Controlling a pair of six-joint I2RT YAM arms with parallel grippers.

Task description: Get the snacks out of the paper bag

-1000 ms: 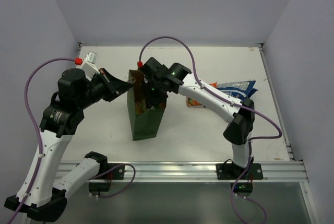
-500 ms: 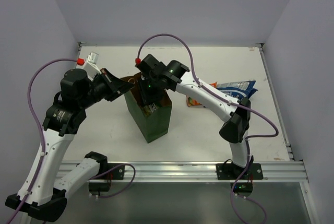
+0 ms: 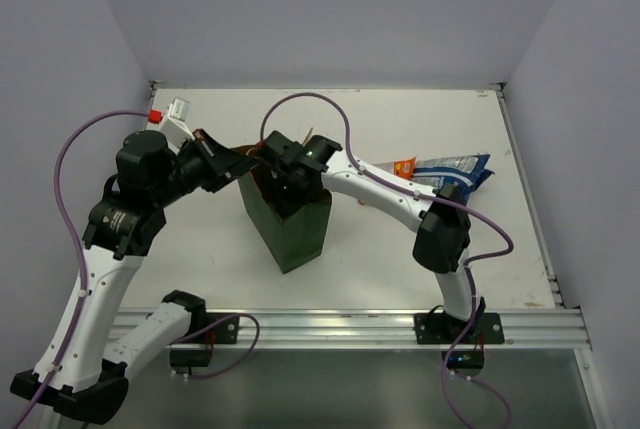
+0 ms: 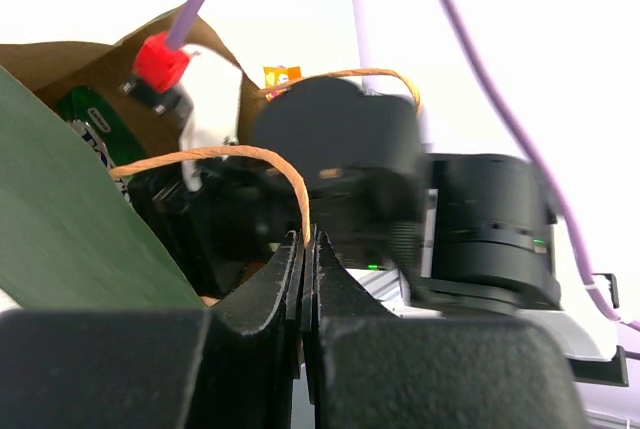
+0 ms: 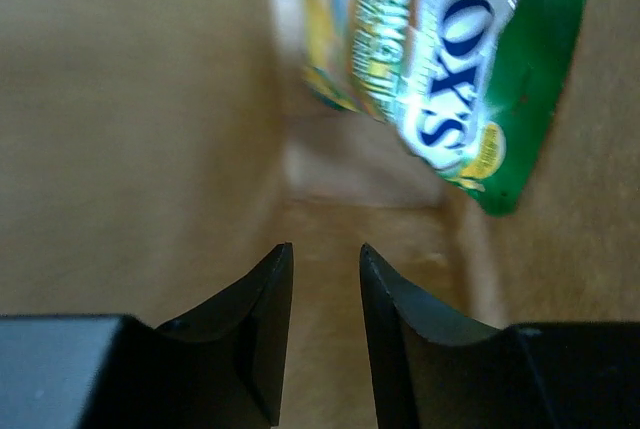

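The dark green paper bag (image 3: 293, 229) stands mid-table with its mouth up. My left gripper (image 4: 308, 240) is shut on one of its thin loop handles (image 4: 230, 154), seen at the bag's left rim in the top view (image 3: 243, 160). My right gripper (image 5: 326, 249) is down inside the bag, open, with nothing between its fingers and brown kraft walls all round. A green snack packet (image 5: 445, 59) leans against the inner wall just beyond and right of the fingertips. A blue-and-white snack bag (image 3: 456, 167) and an orange packet (image 3: 403, 165) lie on the table to the right.
The right arm's black wrist (image 4: 345, 164) fills the bag's mouth in the left wrist view. A metal rail (image 3: 340, 327) runs along the table's near edge. Grey walls close in the left, back and right sides.
My right gripper has sunk deeper into the bag and opened slightly. The bag has swung and shifted a little toward the right. My left gripper keeps its hold on the handle.
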